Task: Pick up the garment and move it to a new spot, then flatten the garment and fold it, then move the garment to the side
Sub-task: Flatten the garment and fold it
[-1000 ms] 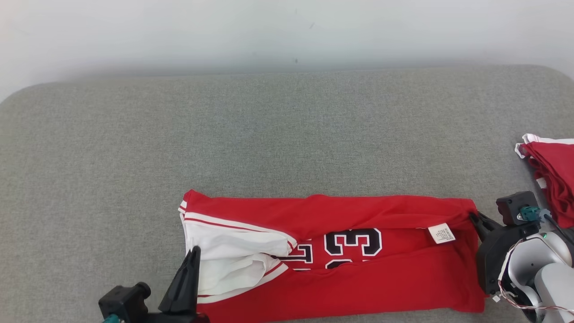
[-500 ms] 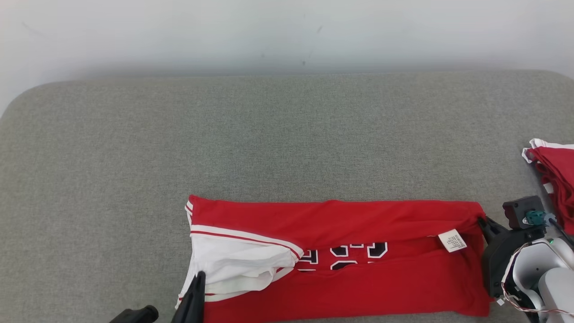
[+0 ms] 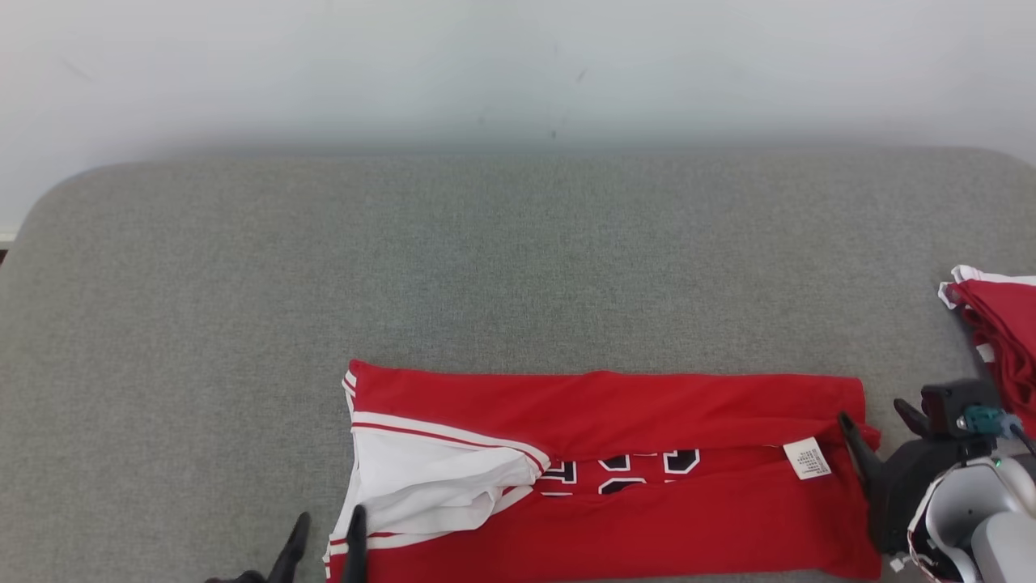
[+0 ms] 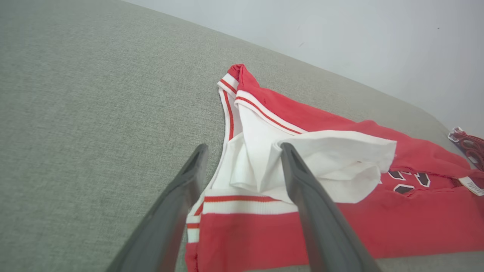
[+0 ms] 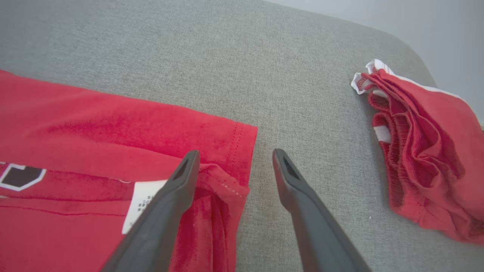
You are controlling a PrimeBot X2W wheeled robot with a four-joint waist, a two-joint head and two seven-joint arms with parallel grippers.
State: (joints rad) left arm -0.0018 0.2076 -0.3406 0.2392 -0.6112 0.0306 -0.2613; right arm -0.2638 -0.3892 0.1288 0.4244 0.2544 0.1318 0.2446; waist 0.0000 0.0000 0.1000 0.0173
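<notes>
- While the red jersey (image 3: pixel 615 413) is lying folded into a long band across the lower middle of the head view, on the grey worktop (image 3: pixel 518 259), both pairs of fingers are standing spread and pinching nothing.
- The left fingers (image 4: pixel 189 189) are straddling the jersey's left end, at the lower left: one is sitting over its white panel (image 4: pixel 340 151), the other over bare worktop.
- The right fingers (image 5: pixel 181 181) are straddling the hem at the right end: one is crossing the corner beside the white label (image 5: pixel 136 207), the other is over bare worktop.
- A second red garment (image 3: pixel 1004 324) is lying bunched at the right edge, apart from the jersey.
</notes>
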